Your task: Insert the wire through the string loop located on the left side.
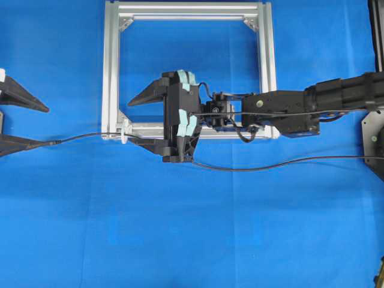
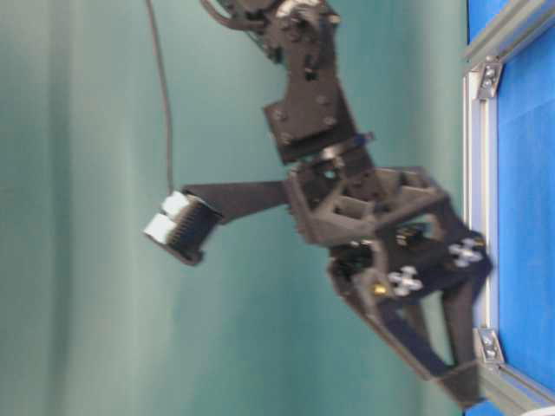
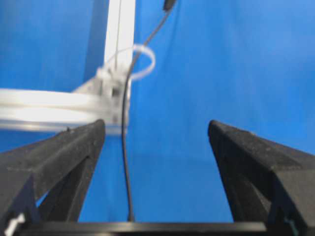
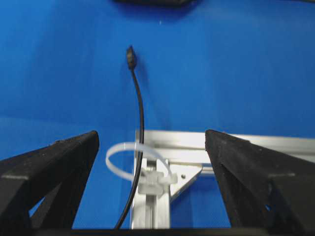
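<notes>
The wire [image 1: 90, 136] is a thin black cable coming in from the right edge. It passes under my right gripper [image 1: 129, 122] and through the string loop [image 1: 124, 135] at the frame's near-left corner. The right wrist view shows the wire [image 4: 140, 113] inside the white loop [image 4: 123, 145], with its plug tip [image 4: 130, 56] lying free on the cloth beyond. My right gripper [image 4: 152, 133] is open and straddles the loop and its mount [image 4: 157, 179]. My left gripper [image 1: 47, 126] is open at the left edge. The wire [image 3: 125, 147] lies loose on the cloth below the left gripper [image 3: 156, 125], leading to the loop [image 3: 152, 59].
A square aluminium frame [image 1: 111, 72] lies on the blue cloth, with the right arm [image 1: 312, 102] reaching across its near rail. Slack wire curves over the cloth in front of that rail. A black mount plate [image 1: 375, 141] sits at the right edge.
</notes>
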